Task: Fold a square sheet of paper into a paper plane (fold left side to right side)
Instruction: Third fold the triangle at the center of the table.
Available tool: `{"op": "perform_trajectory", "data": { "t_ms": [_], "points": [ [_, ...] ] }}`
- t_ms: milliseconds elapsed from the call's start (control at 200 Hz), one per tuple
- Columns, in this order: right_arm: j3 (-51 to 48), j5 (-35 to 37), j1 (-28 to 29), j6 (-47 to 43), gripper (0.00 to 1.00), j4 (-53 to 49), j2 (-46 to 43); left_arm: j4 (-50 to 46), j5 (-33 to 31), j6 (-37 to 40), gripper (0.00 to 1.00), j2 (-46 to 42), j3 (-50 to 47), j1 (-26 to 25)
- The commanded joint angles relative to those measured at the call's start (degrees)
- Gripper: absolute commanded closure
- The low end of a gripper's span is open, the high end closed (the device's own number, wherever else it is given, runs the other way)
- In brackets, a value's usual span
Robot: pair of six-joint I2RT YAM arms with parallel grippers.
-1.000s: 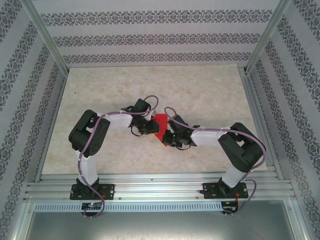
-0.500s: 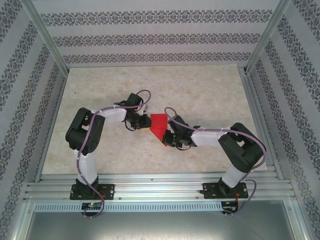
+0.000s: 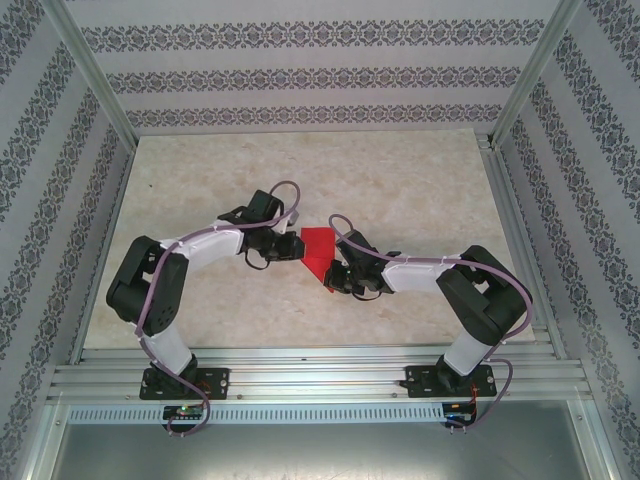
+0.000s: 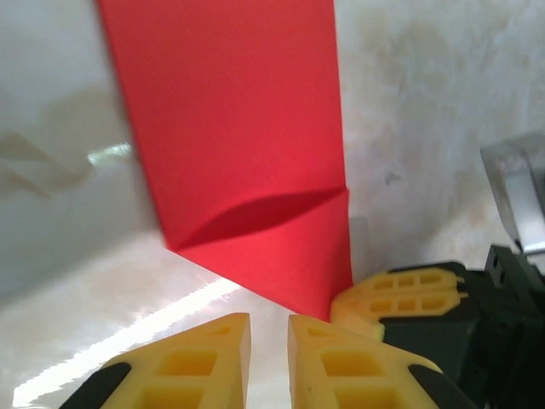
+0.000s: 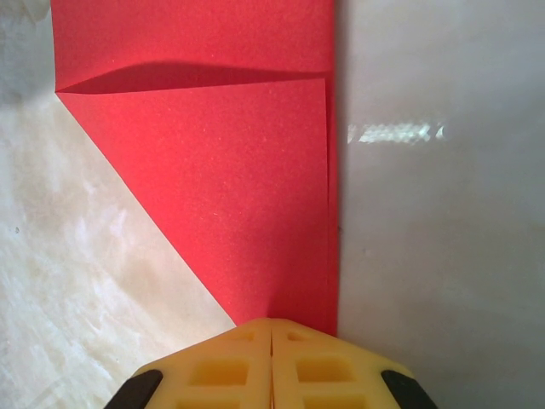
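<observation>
We see the table (image 3: 420,180) with both arms reaching inward over its middle, the left arm (image 3: 190,250) from the left and the right arm (image 3: 440,270) from the right. The square sheet of paper (image 3: 318,245) lies on the table between the two wrists. It is folded to a red strip, with a triangular flap turned over at its near end to form a point. The left gripper (image 3: 290,243) sits at the paper's left edge. In the left wrist view its jaws stand slightly apart with nothing between them, just short of the point. The right gripper (image 5: 272,324) is closed, its fingertips meeting at the point. We cannot tell whether it pinches the paper or only touches it.
</observation>
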Motion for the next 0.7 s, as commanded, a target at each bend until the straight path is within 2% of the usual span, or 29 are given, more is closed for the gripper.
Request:
{"op": "perform_trajectory", "data": {
  "t_ms": [0,460,694],
  "points": [
    [-2.27,0.53,0.82,-0.79,0.93,-8.08,4.08,4.19,2.53,-2.56,0.8,1.08,-0.95,-2.65],
    [-1.75,0.67,1.01,-0.85,0.93,-8.87,4.34,10.96,2.04,-7.52,0.82,9.2,-0.41,-6.58],
    [-1.44,1.14,0.99,-1.28,0.93,-10.22,4.34,6.02,-4.27,-5.46,0.82,8.68,0.46,-6.51]
  ]
}}
